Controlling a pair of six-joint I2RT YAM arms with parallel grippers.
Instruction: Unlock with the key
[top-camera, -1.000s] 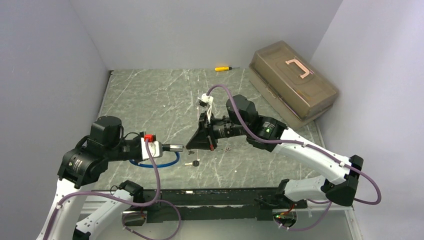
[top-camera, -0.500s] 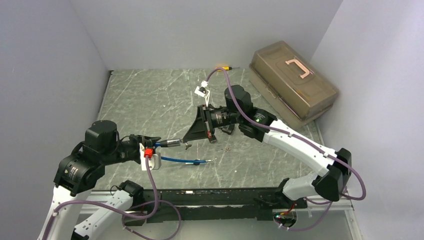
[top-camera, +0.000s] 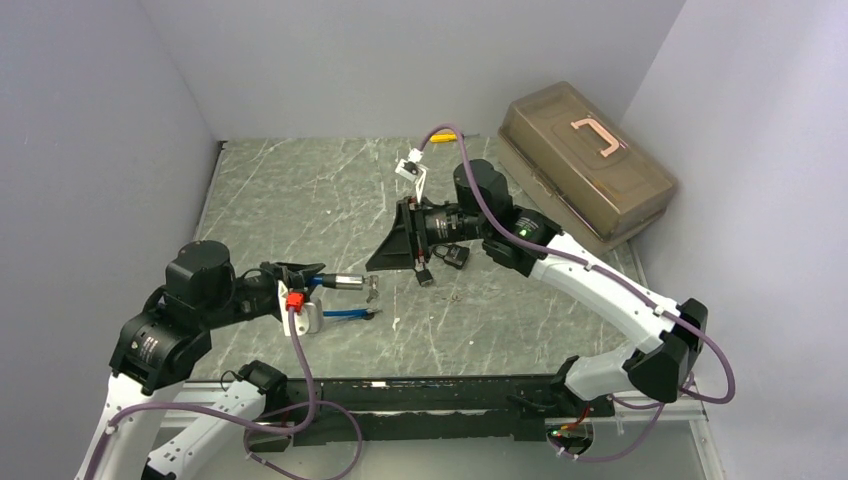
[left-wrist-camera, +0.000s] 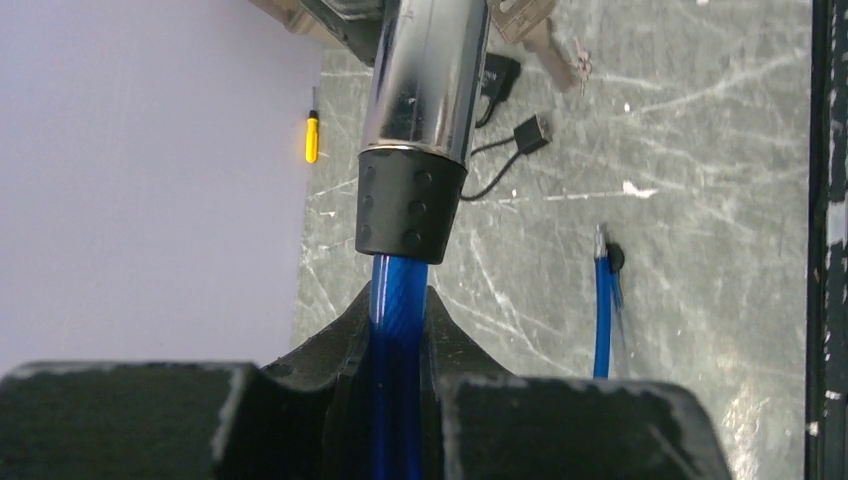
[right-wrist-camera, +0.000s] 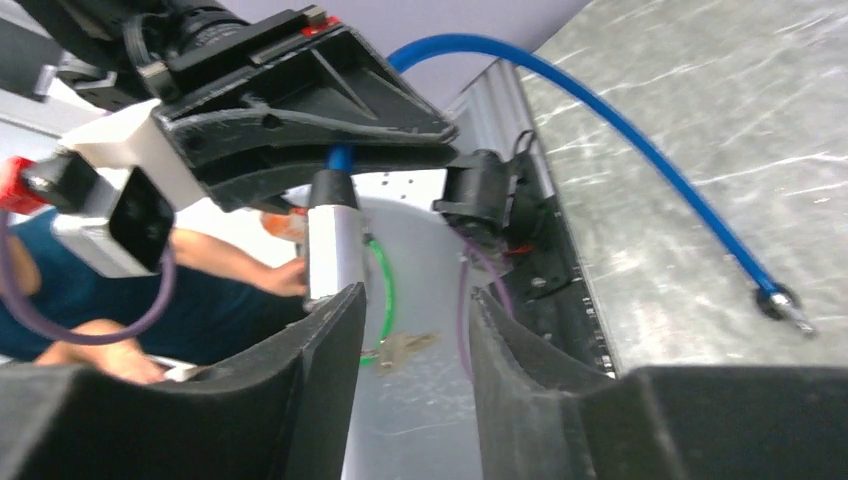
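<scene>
From above, the left end effector (top-camera: 318, 281) is pinching the cable (top-camera: 340, 314) right behind the barrel (top-camera: 345, 283) and holding the barrel off the counter (top-camera: 300, 190). The key (top-camera: 372, 291) is sitting at the barrel's far end, and the right end effector (top-camera: 372, 266) is hovering just beyond it. The cable's tip (top-camera: 375, 312) is lying on the counter below the barrel and apart from it, so the lock is probably already released.

In the left wrist view, the left end effector (left-wrist-camera: 400, 320) is pressing together on the cable (left-wrist-camera: 398, 290) just under the barrel's (left-wrist-camera: 425, 70) black collar. Nothing is gripping the barrel itself. Because the cable is flexible, any push from the other arm is likely to make the barrel swing or twist away.

In the right wrist view, the right end effector (right-wrist-camera: 410, 310) is partly open and gripping nothing, with the barrel (right-wrist-camera: 330, 245) beside one finger. The key (right-wrist-camera: 405, 346) is showing just beyond the barrel's end. Whether it is seated in the keyhole cannot be told. If it is loose, it is at risk of dropping to the counter (right-wrist-camera: 700, 80). If the jaws close off-centre, they are likely to knock it out rather than catch it.
</scene>
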